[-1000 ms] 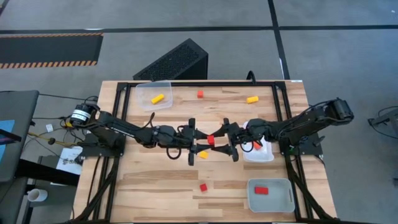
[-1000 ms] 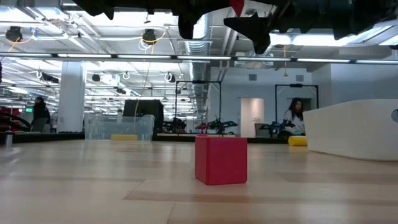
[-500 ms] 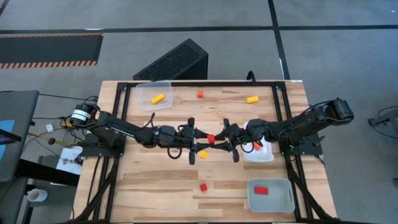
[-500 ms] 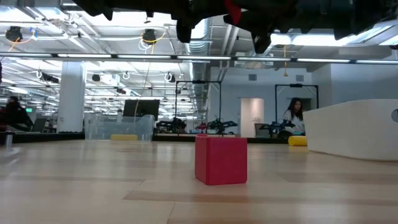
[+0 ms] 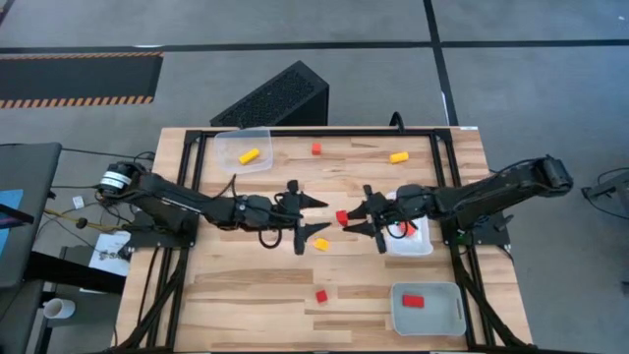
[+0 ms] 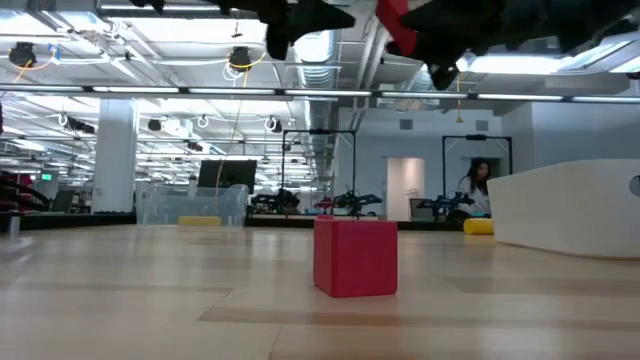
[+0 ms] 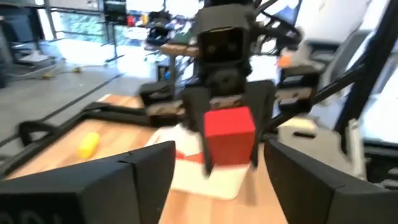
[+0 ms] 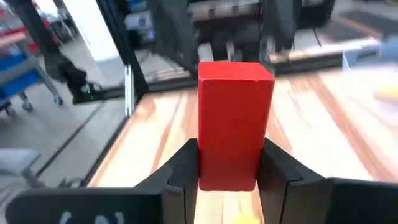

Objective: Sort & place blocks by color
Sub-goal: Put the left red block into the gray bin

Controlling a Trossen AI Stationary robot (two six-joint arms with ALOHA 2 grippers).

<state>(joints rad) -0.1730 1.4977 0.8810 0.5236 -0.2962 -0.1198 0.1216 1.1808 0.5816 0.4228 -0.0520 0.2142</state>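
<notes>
My right gripper is shut on a red block above the table's middle; the block also shows in the right wrist view. My left gripper is open and empty just left of that block, its fingers pointing at it, apart from it. On the table lie a yellow block, a red cube, a red block and a yellow-orange block. My right gripper pinches the red block by two opposite sides between its two fingers. The fingers come level from the table's right side. The block sticks out past the fingertips toward my left gripper and is lifted clear of the table.
A clear tray at the far left holds a yellow block. A white tray under my right arm holds an orange block. A grey tray at the near right holds a red block.
My left gripper has let go of the red block and drawn back toward the table's left edge with its fingers open. My right gripper has taken over the block and moved a little toward the table's right edge, still clear of the table.
</notes>
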